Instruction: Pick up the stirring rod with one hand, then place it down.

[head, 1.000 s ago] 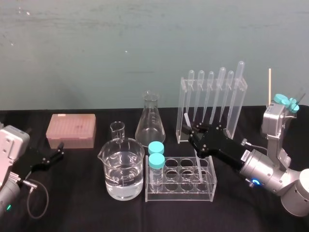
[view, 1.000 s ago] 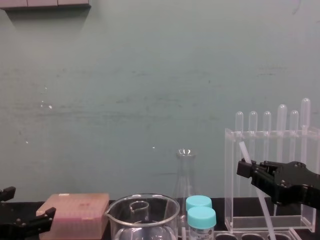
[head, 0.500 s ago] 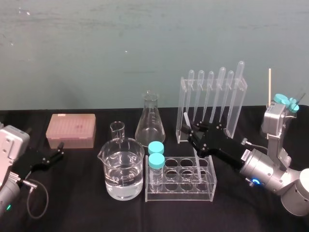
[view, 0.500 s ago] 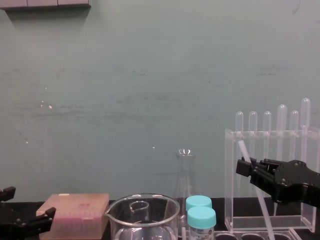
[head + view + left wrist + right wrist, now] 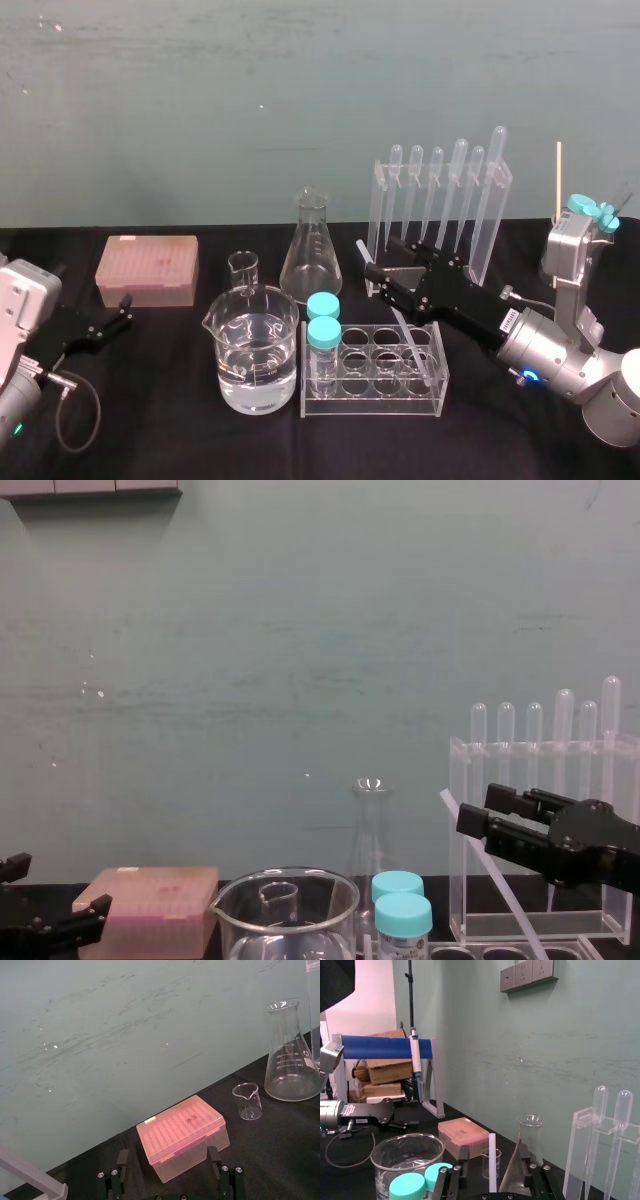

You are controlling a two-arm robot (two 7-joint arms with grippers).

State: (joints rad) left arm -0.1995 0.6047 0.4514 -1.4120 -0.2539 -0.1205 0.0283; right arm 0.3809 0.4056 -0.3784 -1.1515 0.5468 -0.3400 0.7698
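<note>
The stirring rod is a thin translucent rod with its lower end in a cell of the clear tube rack, and it leans toward the left. In the chest view the stirring rod slants up to a free top end. My right gripper is open around the rod's upper part. In the right wrist view the rod rises between the spread fingers with a gap on each side. My left gripper rests open at the table's left.
A beaker of water, two blue-capped vials, a conical flask and a small beaker stand left of the rod. The pipette rack is behind my right gripper. A pink tip box sits far left.
My right gripper has opened and let go of the stirring rod. The rod's top has tipped to the left. The left arm has not moved.
</note>
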